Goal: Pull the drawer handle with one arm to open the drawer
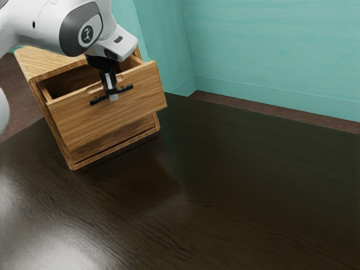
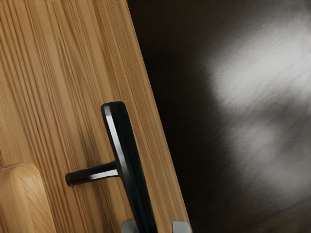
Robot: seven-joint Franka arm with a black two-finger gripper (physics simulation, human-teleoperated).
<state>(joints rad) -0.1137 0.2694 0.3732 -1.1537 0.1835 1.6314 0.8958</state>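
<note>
The cabinet (image 1: 109, 140) stands on the dark tabletop (image 1: 236, 191) at the exterior view's upper left, near the teal wall (image 1: 270, 45). Its top drawer (image 1: 112, 112) juts out past the cabinet's front, with the hollow inside showing. The gripper (image 1: 111, 90) reaches down from above onto the black handle (image 1: 112, 94) at the middle of the drawer front. Whether it clamps the bar I cannot tell. The wrist view looks along the handle (image 2: 127, 165) and the wood-grain front.
</note>
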